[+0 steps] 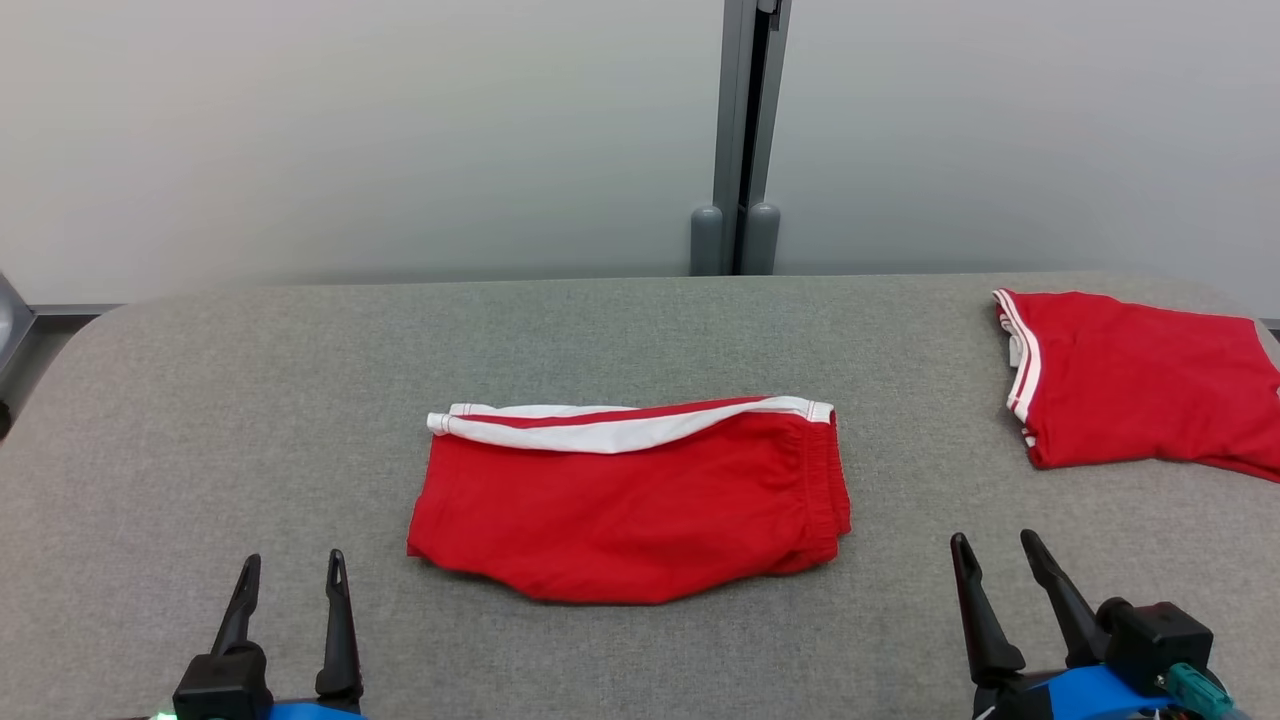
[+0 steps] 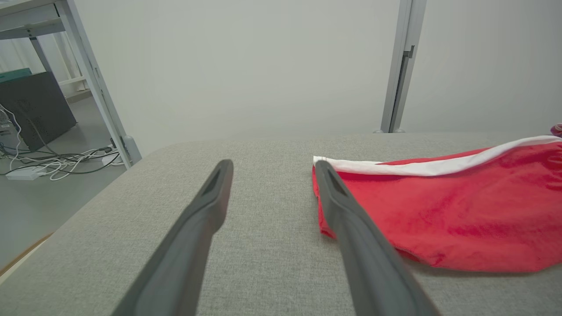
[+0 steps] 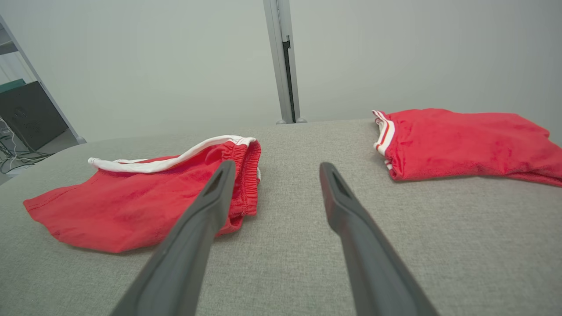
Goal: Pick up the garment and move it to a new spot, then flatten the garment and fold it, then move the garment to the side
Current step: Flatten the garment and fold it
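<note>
Centrally, rumpled red shorts (image 1: pixel 630 520) w/ white trim on grey woven table (image 1: pixel 640 340); L gripper (image 1: pixel 292 558), R gripper (image 1: pixel 994 538) wide, empty.

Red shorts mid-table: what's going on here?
Nothing is being held. The red shorts lie folded at the centre of the grey table. The left end effector and right end effector are open and empty in front of them. Another red garment lies at the far right.

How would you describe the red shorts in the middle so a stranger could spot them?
Start at the grey fabric table by the upright grey post. The red shorts lie at its centre. Unlike the folded red garment at the right edge, they have a broad white band along their far side.
</note>
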`<state>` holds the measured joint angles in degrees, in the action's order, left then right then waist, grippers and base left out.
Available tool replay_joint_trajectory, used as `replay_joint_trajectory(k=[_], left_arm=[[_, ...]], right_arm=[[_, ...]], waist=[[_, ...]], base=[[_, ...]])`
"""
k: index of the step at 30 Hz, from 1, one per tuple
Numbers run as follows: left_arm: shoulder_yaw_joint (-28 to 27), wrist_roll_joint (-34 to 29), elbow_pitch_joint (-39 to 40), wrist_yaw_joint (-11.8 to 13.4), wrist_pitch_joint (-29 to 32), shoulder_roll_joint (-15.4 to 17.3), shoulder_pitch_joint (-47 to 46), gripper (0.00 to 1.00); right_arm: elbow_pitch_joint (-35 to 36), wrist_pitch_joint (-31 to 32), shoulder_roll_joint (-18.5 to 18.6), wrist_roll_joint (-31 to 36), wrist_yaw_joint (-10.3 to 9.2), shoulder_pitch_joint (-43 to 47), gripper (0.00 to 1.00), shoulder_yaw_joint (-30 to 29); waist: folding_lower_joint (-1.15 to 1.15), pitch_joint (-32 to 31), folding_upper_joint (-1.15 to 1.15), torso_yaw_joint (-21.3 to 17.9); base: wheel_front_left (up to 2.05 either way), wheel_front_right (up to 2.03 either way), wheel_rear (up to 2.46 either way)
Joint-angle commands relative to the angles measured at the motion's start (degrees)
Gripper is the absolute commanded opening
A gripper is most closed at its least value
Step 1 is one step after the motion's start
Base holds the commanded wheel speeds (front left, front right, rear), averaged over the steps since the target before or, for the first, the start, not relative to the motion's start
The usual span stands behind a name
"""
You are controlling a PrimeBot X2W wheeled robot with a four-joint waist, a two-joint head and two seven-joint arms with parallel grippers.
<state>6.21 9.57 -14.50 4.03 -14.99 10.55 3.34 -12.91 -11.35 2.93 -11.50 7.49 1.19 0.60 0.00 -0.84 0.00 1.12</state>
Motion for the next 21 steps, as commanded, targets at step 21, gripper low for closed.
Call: replay_joint_trajectory(k=[21], left_arm=[[0.77, -1.10, 0.90, -0.62, -0.25, -1.40, -5.30, 1.00]], right_arm=[[-16.65, 4.34, 0.03, 2.26, 0.01, -24.79, 1.00, 6.32]], waist=[[0.00, 6.55, 0.00, 3.29]], base=[[0.00, 0.00, 0.00]])
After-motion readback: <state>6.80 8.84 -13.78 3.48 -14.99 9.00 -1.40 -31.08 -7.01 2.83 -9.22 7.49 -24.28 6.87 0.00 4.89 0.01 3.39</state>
